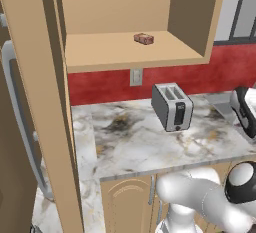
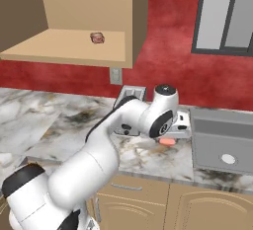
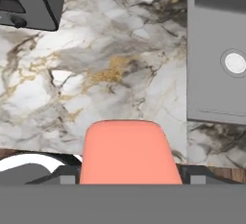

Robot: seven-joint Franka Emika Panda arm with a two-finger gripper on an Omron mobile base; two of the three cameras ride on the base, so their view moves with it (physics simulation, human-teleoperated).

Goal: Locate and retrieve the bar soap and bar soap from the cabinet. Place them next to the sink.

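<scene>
Gripper [image 3: 129, 182] clamps flat rounded salmon-pink bar soap [image 3: 129, 152] over veined marble counter [image 3: 96, 74], beside matte grey sink [image 3: 211, 50].

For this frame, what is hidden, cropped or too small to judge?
- The pink bar in the right base view: too small for detail.
- Grey metal sink: cropped by the right edge.
- Mottled reddish-brown bar soap on the tan cabinet shelf: too small for detail.
</scene>
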